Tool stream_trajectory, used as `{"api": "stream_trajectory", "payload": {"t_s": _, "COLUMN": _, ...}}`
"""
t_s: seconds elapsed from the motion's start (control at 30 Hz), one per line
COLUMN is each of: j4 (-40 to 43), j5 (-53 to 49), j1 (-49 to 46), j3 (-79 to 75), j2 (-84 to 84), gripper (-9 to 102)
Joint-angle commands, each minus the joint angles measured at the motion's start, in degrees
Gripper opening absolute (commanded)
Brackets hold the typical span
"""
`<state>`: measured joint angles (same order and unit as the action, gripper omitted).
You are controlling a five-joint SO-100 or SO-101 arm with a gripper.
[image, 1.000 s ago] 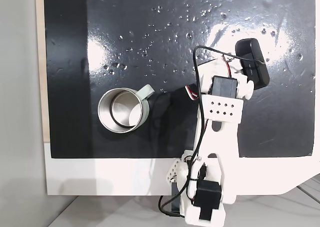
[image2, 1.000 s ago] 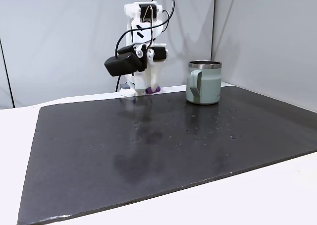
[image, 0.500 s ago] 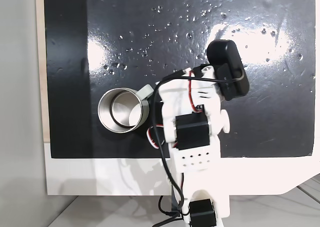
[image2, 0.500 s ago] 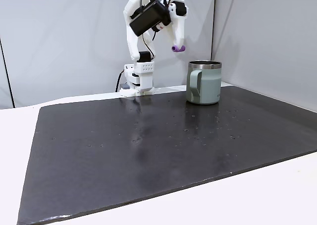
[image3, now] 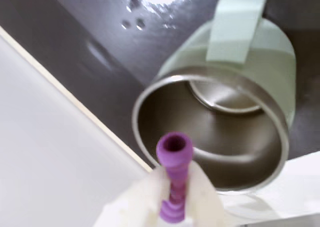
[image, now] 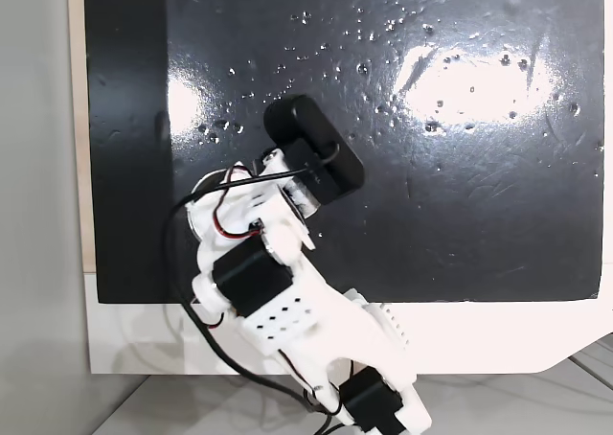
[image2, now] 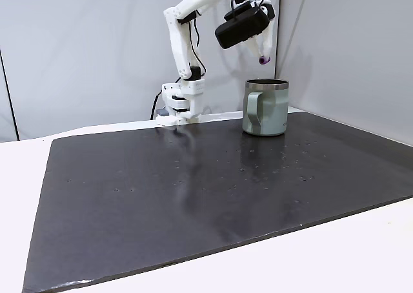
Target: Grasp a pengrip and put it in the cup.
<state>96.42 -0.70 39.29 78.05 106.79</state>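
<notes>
Pengrip (image3: 174, 184) first: in the wrist view we see the little purple ribbed tube pinched between the two white fingers (image3: 202, 194), which are closed tight on its lower part, with its open end sticking out. Right past it is the cup (image3: 250, 112), open mouth facing the camera, shiny metal inside, pale green handle at the top of the picture. The tube's tip lines up with the near rim of the cup's opening.

In a fixed view from the side, we see the arm (image2: 187, 22) stretched up and over, and the gripper (image2: 263, 55) hangs in the air above the cup (image2: 266, 109) with the pengrip (image2: 263, 60) showing as a purple dot at the tips. It's clear of the rim, not touching. The cup stands upright on the dark mat (image2: 193, 196) on the tabletop (image2: 361, 254).

In a fixed view from above, the arm (image: 278, 291) covers most of the cup (image: 199, 205), so we only catch a sliver of rim at its left, and we can't see the tube there.
</notes>
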Motion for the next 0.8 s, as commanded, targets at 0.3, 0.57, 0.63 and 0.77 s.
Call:
{"api": "stream_trajectory", "payload": {"t_s": 0.3, "j4": 2.1, "j5": 1.4, "j1": 2.8, "j3": -2.9, "j2": -1.2, "gripper": 4}}
{"api": "stream_trajectory", "payload": {"t_s": 0.57, "j4": 2.3, "j5": 1.4, "j1": 2.8, "j3": -3.1, "j2": 0.0, "gripper": 22}}
{"api": "stream_trajectory", "payload": {"t_s": 0.63, "j4": 2.4, "j5": 1.4, "j1": 2.8, "j3": -3.1, "j2": 0.1, "gripper": 22}}
{"api": "stream_trajectory", "payload": {"t_s": 0.77, "j4": 2.6, "j5": 1.4, "j1": 2.7, "j3": -3.1, "j2": 0.2, "gripper": 22}}
